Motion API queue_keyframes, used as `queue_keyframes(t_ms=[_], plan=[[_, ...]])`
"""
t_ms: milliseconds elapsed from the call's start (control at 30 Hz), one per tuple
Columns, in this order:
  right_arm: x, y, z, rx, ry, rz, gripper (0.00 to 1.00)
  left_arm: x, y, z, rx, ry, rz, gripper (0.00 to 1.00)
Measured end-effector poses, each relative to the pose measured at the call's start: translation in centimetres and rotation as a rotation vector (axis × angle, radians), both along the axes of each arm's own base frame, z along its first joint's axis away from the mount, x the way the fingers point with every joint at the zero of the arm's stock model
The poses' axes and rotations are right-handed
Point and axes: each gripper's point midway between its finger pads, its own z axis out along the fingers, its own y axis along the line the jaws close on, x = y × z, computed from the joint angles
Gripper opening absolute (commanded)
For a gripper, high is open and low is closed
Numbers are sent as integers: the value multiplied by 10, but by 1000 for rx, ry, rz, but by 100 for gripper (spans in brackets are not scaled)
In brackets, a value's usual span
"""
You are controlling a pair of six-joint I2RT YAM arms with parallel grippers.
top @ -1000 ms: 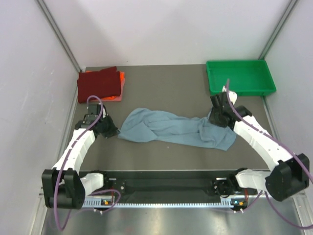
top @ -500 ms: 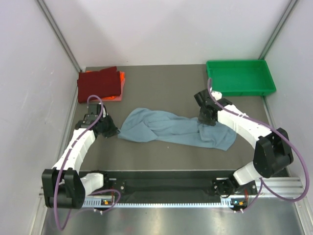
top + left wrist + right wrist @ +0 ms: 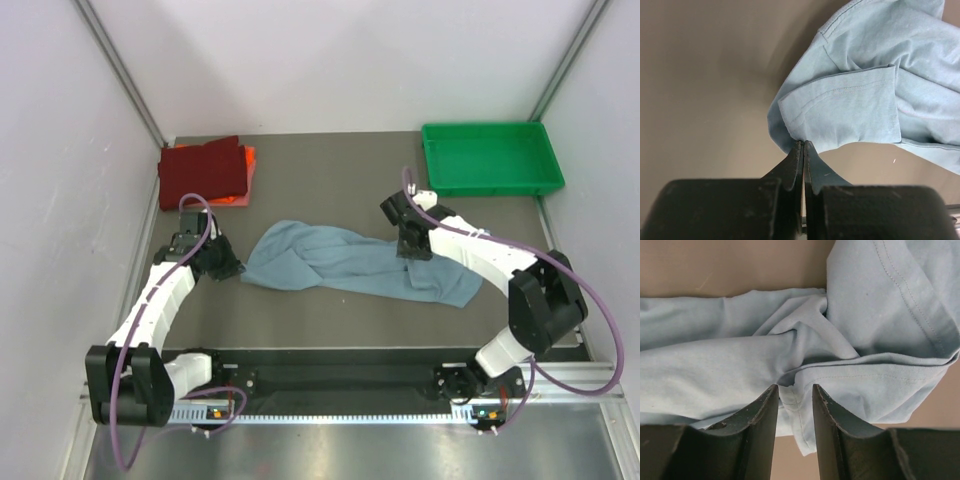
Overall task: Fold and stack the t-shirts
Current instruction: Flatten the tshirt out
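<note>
A dusty grey-blue t-shirt [image 3: 350, 262] lies crumpled and stretched out across the middle of the table. My left gripper [image 3: 232, 268] is shut on its left edge; in the left wrist view the fingertips [image 3: 803, 142] pinch the cloth [image 3: 865, 90] just below a sleeve hem. My right gripper [image 3: 412, 250] is down on the shirt's far right part. Its jaws [image 3: 795, 387] stand apart with a hemmed fold of the cloth [image 3: 740, 360] between them, not clamped. A dark red t-shirt [image 3: 203, 170] lies folded at the back left on top of a folded orange one [image 3: 248, 160].
A green plastic tray [image 3: 485, 127] stands at the back right, just beyond the right arm. White walls close in the table on the left, back and right. Bare table shows between the grey-blue shirt and the folded pile.
My right gripper has moved left along the shirt's far edge, and its jaws have narrowed around a fold. The left gripper and the cloth it holds have stayed put.
</note>
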Motion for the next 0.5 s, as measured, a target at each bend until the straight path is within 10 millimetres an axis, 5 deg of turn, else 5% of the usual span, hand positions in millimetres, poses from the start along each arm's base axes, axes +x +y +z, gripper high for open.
queue_keyframes(t_ms=[333, 400, 467, 500], plan=[[-5, -4, -18, -29, 32, 0, 29, 0, 0, 0, 0, 0, 0, 0], [-7, -6, -22, -37, 44, 0, 23, 0, 0, 0, 0, 0, 0, 0], [-8, -7, -24, -41, 47, 3, 2, 0, 0, 0, 0, 0, 1, 0], [-8, -7, -24, -44, 48, 9, 0, 0, 0, 0, 0, 0, 1, 0]])
